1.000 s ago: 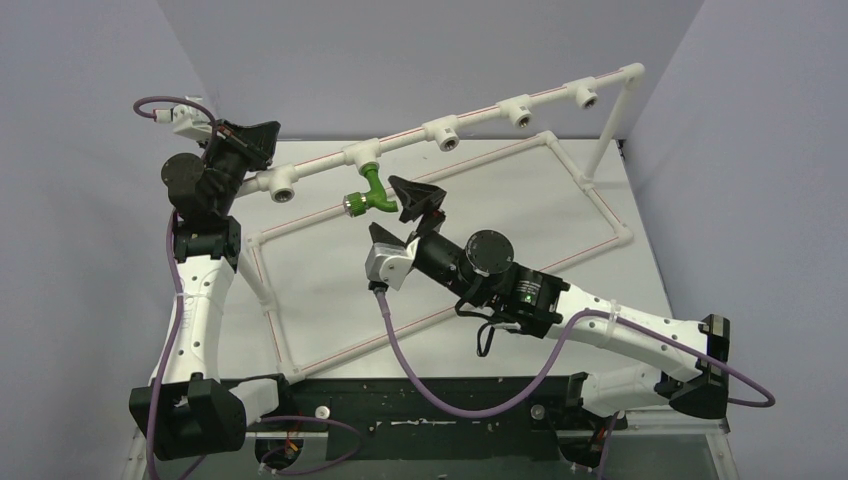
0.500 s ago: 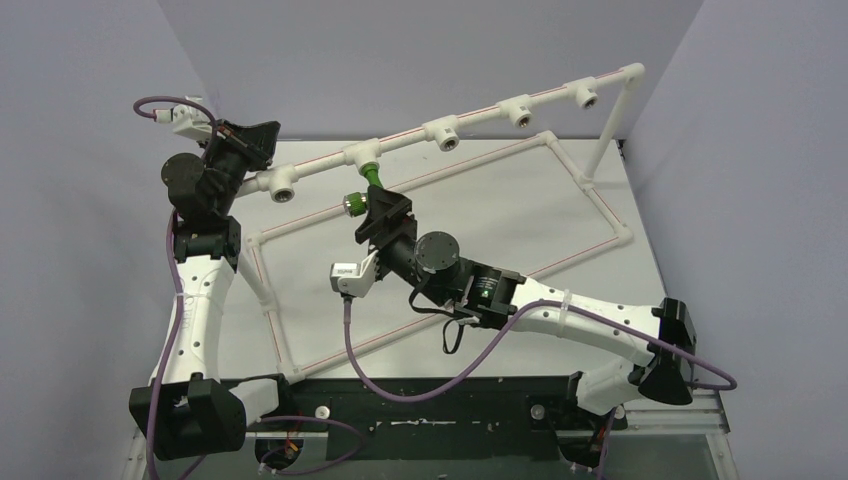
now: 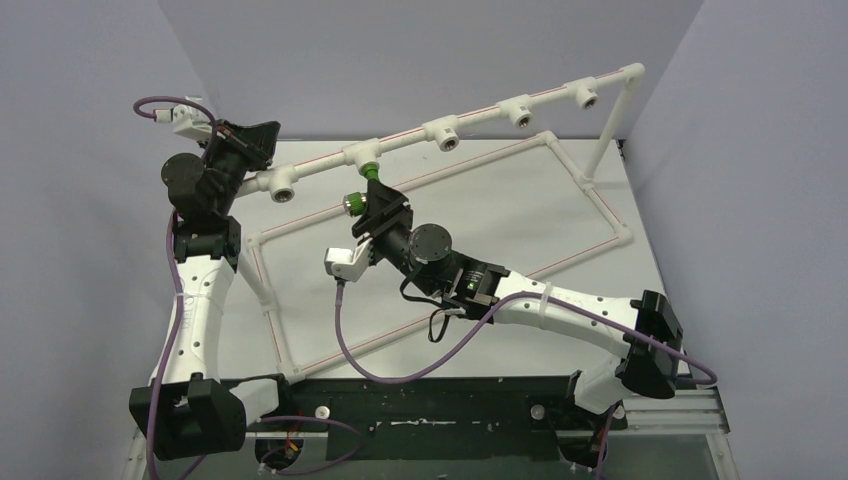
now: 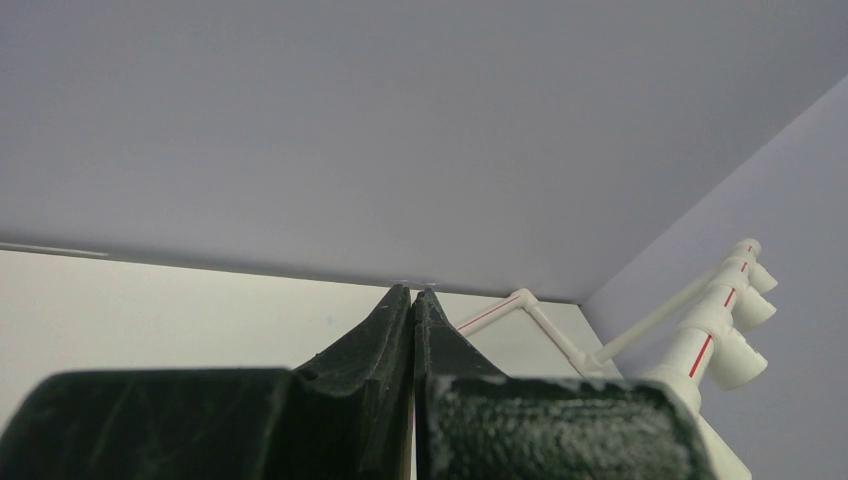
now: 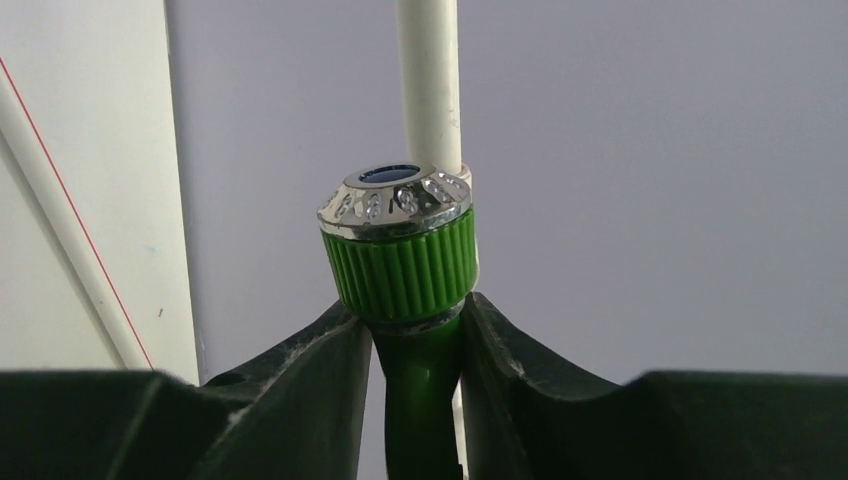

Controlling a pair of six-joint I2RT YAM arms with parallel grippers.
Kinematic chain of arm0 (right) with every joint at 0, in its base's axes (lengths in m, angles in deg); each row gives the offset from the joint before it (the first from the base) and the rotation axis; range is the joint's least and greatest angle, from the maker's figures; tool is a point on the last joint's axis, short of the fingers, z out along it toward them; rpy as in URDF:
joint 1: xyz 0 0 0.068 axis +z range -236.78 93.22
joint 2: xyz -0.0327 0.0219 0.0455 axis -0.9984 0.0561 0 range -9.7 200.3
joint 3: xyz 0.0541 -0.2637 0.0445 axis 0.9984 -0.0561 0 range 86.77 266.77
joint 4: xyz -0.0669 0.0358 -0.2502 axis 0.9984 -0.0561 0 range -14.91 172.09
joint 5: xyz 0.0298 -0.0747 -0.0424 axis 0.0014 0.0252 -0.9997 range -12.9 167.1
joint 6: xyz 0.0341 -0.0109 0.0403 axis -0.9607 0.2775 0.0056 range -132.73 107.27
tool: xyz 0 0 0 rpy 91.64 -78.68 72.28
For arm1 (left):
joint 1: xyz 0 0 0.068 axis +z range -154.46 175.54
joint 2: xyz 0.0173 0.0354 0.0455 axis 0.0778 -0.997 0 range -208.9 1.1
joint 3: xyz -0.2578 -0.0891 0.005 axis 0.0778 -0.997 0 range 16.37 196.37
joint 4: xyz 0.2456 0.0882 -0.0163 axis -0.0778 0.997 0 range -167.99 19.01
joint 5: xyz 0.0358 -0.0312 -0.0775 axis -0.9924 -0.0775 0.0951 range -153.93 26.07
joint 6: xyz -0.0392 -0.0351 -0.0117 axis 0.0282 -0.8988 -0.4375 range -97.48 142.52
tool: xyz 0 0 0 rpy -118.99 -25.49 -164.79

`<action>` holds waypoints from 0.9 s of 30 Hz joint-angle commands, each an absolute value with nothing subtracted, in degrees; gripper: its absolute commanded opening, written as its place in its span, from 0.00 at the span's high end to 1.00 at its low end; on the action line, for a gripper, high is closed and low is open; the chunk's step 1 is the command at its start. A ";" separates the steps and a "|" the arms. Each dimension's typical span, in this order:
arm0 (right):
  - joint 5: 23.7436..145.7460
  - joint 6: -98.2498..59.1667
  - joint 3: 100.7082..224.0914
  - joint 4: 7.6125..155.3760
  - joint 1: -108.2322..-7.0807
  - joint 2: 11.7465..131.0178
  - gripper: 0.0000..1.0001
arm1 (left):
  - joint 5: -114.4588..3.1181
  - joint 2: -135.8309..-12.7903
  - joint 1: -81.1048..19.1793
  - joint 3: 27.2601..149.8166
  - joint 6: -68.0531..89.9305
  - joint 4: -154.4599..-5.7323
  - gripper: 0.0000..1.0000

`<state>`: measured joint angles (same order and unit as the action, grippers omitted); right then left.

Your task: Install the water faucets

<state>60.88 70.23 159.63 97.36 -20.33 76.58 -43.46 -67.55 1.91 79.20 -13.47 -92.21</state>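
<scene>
The green water faucet [image 3: 356,200] hangs from a tee on the raised white pipe rail [image 3: 400,146]; its green neck meets the tee and its ribbed cap with silver end points left. My right gripper [image 3: 379,209] is shut on it. In the right wrist view both fingers press the green stem just under the ribbed cap [image 5: 400,262], the right gripper [image 5: 416,316] below it, and a white pipe [image 5: 428,80] runs behind. My left gripper [image 3: 251,139] stays at the rail's left end, empty. Seen from the left wrist, the left gripper [image 4: 413,293] has its jaws pressed together.
Open white tee fittings [image 3: 444,133] [image 3: 518,111] [image 3: 583,96] sit along the rail, and another [image 3: 280,186] near the left gripper. A rectangular white pipe frame [image 3: 603,208] with red stripes lies on the table. A post [image 3: 606,140] holds the rail's right end.
The right arm swung left and rolled over onto the faucet. Its jaws went from wide open beside the faucet to closed on the green stem. The left arm stayed still.
</scene>
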 commanded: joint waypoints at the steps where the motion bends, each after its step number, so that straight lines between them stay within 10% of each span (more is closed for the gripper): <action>1: 59.85 69.36 161.33 103.44 -20.84 76.85 0.74 | -42.16 -75.02 3.27 70.71 -13.80 -72.09 1.00; 5: 60.14 67.73 160.96 105.32 -20.84 77.11 1.00 | -42.13 -75.02 3.27 70.77 -13.79 -72.10 1.00; 27: 60.91 39.02 154.86 128.94 -21.49 76.17 1.00 | -42.05 -75.02 3.27 70.67 -13.84 -72.10 1.00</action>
